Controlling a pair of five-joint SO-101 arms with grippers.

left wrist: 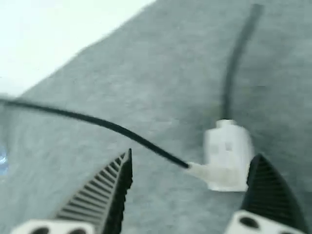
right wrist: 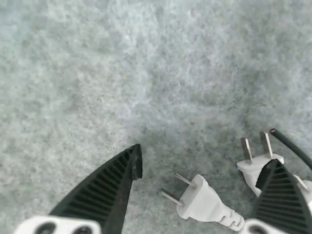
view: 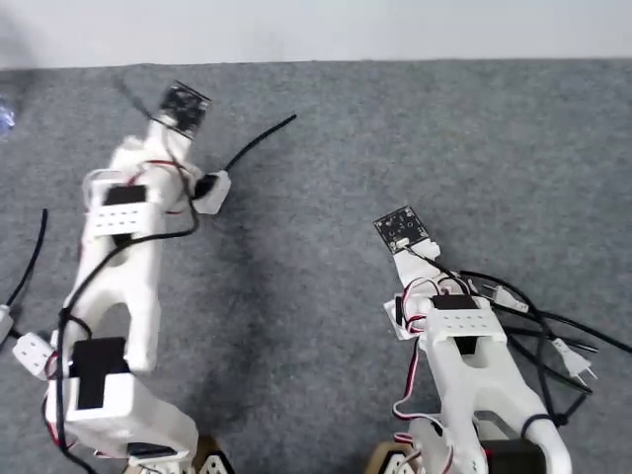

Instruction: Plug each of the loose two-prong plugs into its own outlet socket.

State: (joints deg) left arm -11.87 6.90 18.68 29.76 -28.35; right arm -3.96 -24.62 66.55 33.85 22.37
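The left pincer (left wrist: 193, 157) is spread wide, empty — a white outlet socket (left wrist: 226, 153) lies just beside 1 finger. The right pincer (right wrist: 204, 155) is equally wide, holding nothing — 1 loose 2-prong plug lies on the tabletop (right wrist: 146, 58) between its fingers, another partly behind 1 finger.

One white plug (right wrist: 254, 168) is partly hidden behind a finger (right wrist: 280, 195) of the right hand (right wrist: 204, 155); the outlet socket (left wrist: 226, 156) is blurred.

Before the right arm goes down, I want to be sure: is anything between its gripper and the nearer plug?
Nothing visible. The right gripper is open above bare carpet, and the nearer plug lies between its fingers. A second plug lies close beside it, partly behind one finger.
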